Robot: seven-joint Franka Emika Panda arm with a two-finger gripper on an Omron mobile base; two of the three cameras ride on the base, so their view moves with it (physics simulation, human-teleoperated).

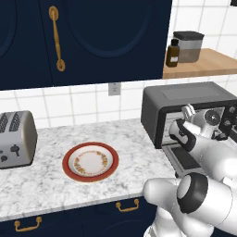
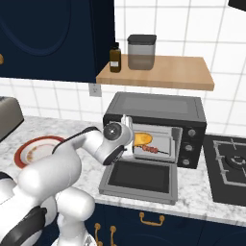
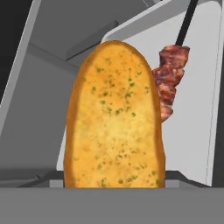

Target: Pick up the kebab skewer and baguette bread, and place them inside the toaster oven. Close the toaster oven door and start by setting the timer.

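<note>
Gripper (image 2: 129,137): at the mouth of the toaster oven, reaching into the opening; whether its fingers are apart or clamped on anything cannot be told.
Baguette bread (image 3: 114,118): golden loaf flecked with green, directly before the hand camera; in the right base view it lies inside the oven at the left of the cavity (image 2: 142,139).
Kebab skewer (image 3: 169,82): red-brown chunks on a thin stick, just beside the loaf; inside the oven, to the loaf's right (image 2: 152,150).
Toaster oven (image 2: 158,109): dark grey box on the marble counter (image 1: 55,185), knobs down its right side.
Toaster oven door (image 2: 139,178): dropped open, lying flat over the counter edge.
Plate (image 1: 90,161): red-rimmed, on the counter left of the oven.
Silver toaster (image 1: 16,138): far left, well apart from the oven.
Shelf (image 2: 158,72): wooden, above the oven, bearing a brown bottle (image 2: 115,58) and a grey canister (image 2: 141,52).
</note>
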